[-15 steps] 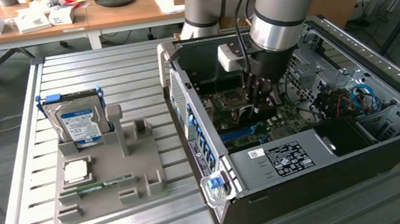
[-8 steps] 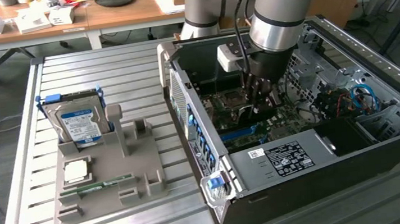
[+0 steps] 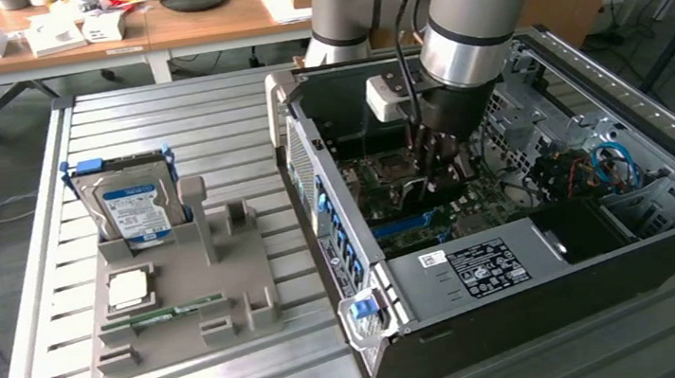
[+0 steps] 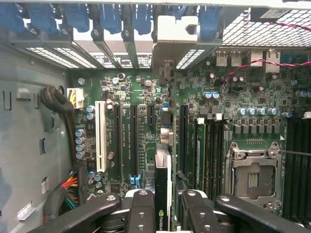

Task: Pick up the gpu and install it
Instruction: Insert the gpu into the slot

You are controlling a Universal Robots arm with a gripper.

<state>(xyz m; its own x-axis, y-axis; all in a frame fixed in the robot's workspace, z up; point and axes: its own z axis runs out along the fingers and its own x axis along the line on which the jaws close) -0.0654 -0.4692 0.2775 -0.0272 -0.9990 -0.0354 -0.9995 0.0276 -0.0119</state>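
Gpu [image 4: 163,179] is held edge-on, clamped between the fingers of the gripper [image 4: 167,199], inside the open computer case [image 3: 521,340], over the motherboard [image 4: 146,121]; its pale bracket [image 4: 177,34] seems aligned with the rear slots, though seating cannot be judged

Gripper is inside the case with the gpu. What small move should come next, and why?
Probably ease the gpu straight down toward the motherboard. The gripper is shut on it, edge-on over the black expansion slots, its metal bracket at the rear openings. Whether its edge has entered a slot cannot be told, so a short, slow press seems safest.
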